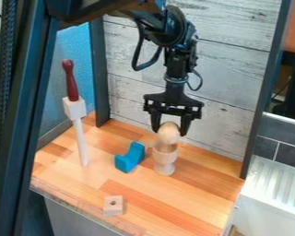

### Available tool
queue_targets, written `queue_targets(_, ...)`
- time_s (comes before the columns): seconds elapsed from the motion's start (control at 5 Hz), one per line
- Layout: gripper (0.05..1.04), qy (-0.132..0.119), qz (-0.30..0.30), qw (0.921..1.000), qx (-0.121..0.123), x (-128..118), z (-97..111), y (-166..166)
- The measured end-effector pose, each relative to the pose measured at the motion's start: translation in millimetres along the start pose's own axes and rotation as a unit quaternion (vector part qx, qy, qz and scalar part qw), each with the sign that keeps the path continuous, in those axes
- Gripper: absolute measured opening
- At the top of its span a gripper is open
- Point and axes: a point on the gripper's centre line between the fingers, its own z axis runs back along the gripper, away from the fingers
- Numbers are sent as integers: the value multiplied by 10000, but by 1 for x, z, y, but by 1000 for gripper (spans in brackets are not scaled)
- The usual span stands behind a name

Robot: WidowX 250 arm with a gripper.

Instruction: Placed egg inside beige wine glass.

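Observation:
My gripper (169,129) hangs down over the middle of the work surface, open, with the top of a beige egg (168,132) between its two fingers. Directly below stands the beige wine glass (165,159), upright on the wooden surface. The egg's lower end is at the glass's rim; whether it is inside or just above the opening I cannot tell.
A blue curved block (130,157) lies left of the glass. Farther left stands a white stick (80,138) with a white block and dark red handle on top. A small wooden block (113,205) with a hole is near the front edge. Grey plank wall behind.

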Motion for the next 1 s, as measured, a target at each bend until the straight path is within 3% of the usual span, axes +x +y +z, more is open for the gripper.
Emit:
queue_targets(0.2,823,-114,53,9999,18,0,-8,3)
queue_targets(0.4,1014,-204,111,9997,54,-2,-15,5)
queue_targets(0.6,1010,-492,166,9986,-23,2,11,6)
queue_targets(0.8,1004,-577,211,9980,-113,1,28,6)
queue_targets(1.0,1003,-796,344,9957,-314,-1,70,7)
